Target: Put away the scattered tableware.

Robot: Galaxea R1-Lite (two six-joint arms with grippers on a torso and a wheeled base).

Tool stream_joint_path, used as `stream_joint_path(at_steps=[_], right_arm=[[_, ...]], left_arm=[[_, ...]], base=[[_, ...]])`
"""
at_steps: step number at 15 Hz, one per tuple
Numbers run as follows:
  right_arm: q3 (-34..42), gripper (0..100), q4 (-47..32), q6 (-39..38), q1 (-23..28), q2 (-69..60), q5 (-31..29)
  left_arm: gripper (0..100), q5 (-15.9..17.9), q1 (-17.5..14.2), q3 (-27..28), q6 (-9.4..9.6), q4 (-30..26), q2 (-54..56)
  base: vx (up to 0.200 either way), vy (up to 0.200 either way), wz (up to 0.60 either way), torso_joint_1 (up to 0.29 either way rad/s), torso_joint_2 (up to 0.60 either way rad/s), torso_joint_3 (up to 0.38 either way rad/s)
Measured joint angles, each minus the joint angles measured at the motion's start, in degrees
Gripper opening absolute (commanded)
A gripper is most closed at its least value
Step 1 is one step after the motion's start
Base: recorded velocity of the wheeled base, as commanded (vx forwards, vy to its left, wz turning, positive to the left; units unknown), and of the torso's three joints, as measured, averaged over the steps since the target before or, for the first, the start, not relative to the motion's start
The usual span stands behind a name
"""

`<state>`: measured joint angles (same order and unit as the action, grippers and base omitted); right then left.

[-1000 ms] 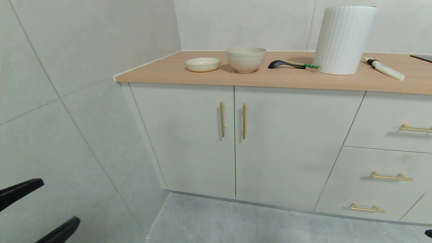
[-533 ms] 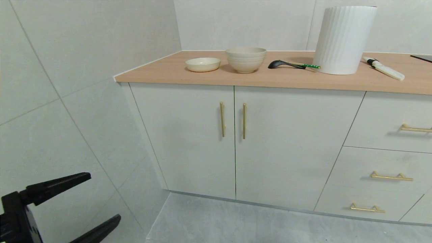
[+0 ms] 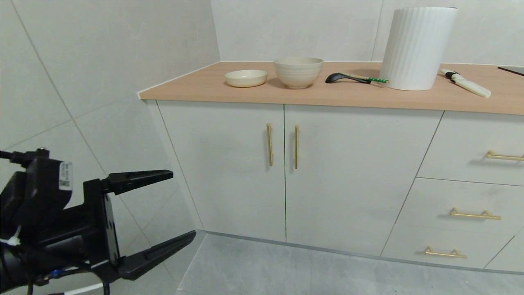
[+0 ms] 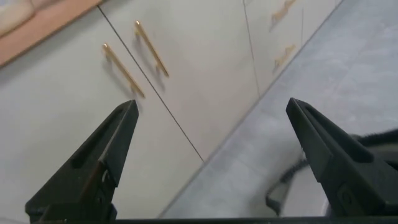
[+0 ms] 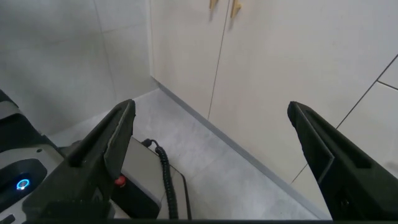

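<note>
Both the left gripper (image 3: pixel 183 205) and right gripper (image 5: pixel 210 109) gape wide, empty, below the countertop (image 3: pixel 196 88); rising carelessly, the left could clip its edge.

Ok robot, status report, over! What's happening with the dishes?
Left gripper open, low by the cabinet doors. Right gripper open, empty. Bowl, dish and spoon on the countertop, untouched. Doors shut.

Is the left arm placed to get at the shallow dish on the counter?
Probably not yet: the open left pincer hangs low, below the countertop holding the shallow dish; nothing blocks it.
</note>
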<state>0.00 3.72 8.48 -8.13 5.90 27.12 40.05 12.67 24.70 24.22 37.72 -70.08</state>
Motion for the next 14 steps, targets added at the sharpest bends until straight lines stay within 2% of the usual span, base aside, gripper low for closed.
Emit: stream_joint_path(at_steps=[5, 7, 8, 9, 10, 13, 14], right_arm=[[0.0, 100, 0.22, -0.11, 0.0, -0.3, -1.1], [0.0, 100, 0.22, -0.15, -0.02, -0.3, -1.16], [0.0, 100, 0.22, -0.23, 0.0, -0.3, -1.13], [0.0, 100, 0.22, -0.57, 0.0, -0.3, -1.13], [0.0, 100, 0.22, -0.9, 0.0, -0.3, -1.16], [0.0, 100, 0.22, -1.01, 0.0, -0.3, -1.13], [0.0, 100, 0.22, -1.01, 0.0, -0.3, -1.13]], left_arm=[[100, 4.02, 0.04, 2.69, -0.46, 9.3, -10.12], [100, 5.3, 0.04, 3.58, -0.69, 14.97, -15.62], [100, 6.97, 0.01, 4.46, -1.73, 17.54, -18.4], [100, 10.14, 0.0, 5.91, -4.55, 19.5, -21.24], [100, 11.63, 0.0, 7.46, -6.13, 20.91, -23.47], [100, 11.87, 0.0, 12.48, -7.05, 23.89, -29.7], [100, 10.26, 0.0, 14.19, -7.16, 24.25, -31.95]], base=[[0.0, 0.0, 0.0, 0.0, 0.0, 0.0], [0.0, 0.0, 0.0, 0.0, 0.0, 0.0], [0.0, 0.0, 0.0, 0.0, 0.0, 0.0], [0.0, 0.0, 0.0, 0.0, 0.0, 0.0], [0.0, 0.0, 0.0, 0.0, 0.0, 0.0], [0.0, 0.0, 0.0, 0.0, 0.0, 0.0], [0.0, 0.0, 0.0, 0.0, 0.0, 0.0]])
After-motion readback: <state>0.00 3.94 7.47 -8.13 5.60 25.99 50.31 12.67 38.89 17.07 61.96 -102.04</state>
